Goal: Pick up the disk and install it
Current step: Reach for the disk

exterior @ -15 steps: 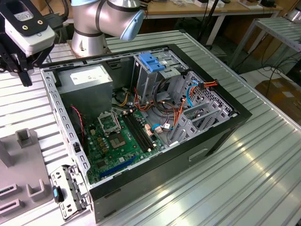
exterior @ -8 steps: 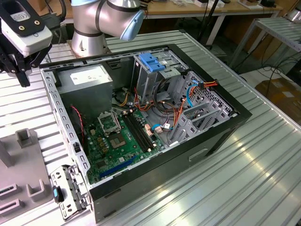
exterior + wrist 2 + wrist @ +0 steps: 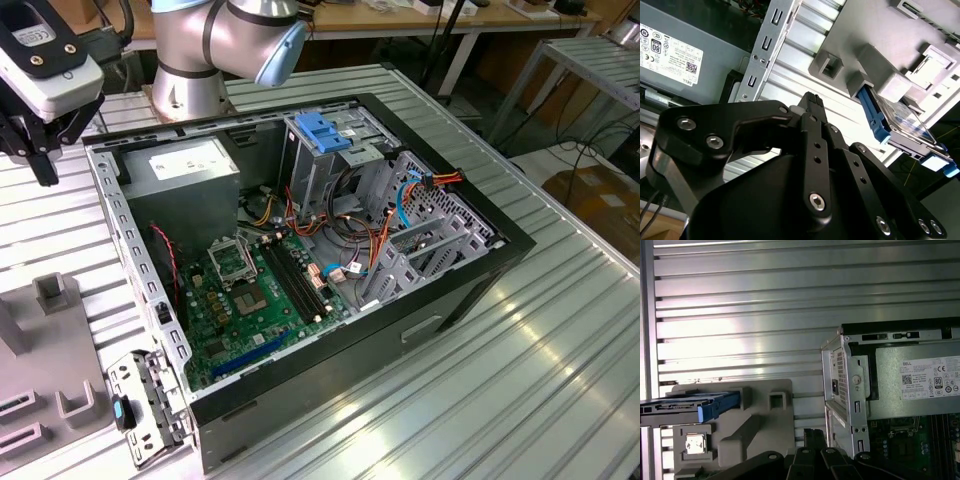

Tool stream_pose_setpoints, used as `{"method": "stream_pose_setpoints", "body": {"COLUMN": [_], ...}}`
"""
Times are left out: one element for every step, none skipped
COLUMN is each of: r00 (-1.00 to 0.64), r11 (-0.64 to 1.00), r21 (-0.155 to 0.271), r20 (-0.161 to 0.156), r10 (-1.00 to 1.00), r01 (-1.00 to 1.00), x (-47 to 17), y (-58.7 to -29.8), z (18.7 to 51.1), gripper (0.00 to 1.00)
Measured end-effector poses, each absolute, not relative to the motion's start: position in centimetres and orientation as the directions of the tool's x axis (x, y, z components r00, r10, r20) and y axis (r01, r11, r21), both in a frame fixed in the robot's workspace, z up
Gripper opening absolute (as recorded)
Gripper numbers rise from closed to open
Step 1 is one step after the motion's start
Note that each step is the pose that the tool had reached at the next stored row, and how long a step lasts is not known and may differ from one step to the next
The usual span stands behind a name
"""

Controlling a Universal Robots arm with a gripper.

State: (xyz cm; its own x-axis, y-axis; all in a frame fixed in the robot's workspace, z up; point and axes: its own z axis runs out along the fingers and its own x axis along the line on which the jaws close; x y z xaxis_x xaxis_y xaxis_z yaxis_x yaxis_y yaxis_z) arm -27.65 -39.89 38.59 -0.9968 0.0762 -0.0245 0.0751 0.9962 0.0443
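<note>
The disk (image 3: 895, 125), a silvery drive in a bright blue carrier, stands on edge in a slot of a grey fixture (image 3: 875, 65). In the first wrist view the disk (image 3: 690, 404) appears edge-on, its blue end toward the fixture's middle (image 3: 765, 425). My gripper (image 3: 813, 97) hovers above the ribbed table beside the computer case's corner, apart from the disk. Its black fingertips (image 3: 813, 434) meet in one central tip with nothing between them. In the exterior view my gripper (image 3: 40, 165) hangs at the upper left, beyond the case's edge.
An open computer case (image 3: 480, 250) lies on the ribbed metal table with a grey power supply (image 3: 190, 170), motherboard (image 3: 260, 290), cables and a metal cage with a blue handle (image 3: 325, 135). The grey fixture (image 3: 60, 350) and a loose metal bracket (image 3: 150, 400) lie left of the case.
</note>
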Motion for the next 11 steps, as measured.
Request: {"method": "stream_pose_setpoints", "body": {"r00": [-0.997,-0.997,-0.997,-0.997,-0.997,-0.997,-0.997,-0.997,-0.997,-0.997,-0.997], "r11": [0.996,0.996,0.996,0.996,0.996,0.996,0.996,0.996,0.996,0.996,0.996], "r21": [0.044,0.044,0.044,0.044,0.044,0.044,0.044,0.044,0.044,0.044,0.044], "r20": [-0.025,-0.025,-0.024,-0.024,-0.024,-0.024,-0.024,-0.024,-0.024,-0.024,-0.024], "r10": [0.076,0.076,0.076,0.076,0.076,0.076,0.076,0.076,0.076,0.076,0.076], "r01": [0.075,0.075,0.075,0.075,0.075,0.075,0.075,0.075,0.075,0.075,0.075], "x": [-27.70,-27.75,-27.80,-27.85,-27.90,-27.95,-28.00,-28.05,-28.17,-28.26,-28.33], "y": [-39.89,-39.89,-39.89,-39.89,-39.89,-39.89,-39.89,-39.89,-39.89,-39.89,-39.90], "z": [38.58,38.58,38.58,38.58,38.58,38.58,38.57,38.57,38.57,38.56,38.56], "gripper": [0.11,0.11,0.11,0.11,0.11,0.11,0.11,0.11,0.11,0.11,0.11]}}
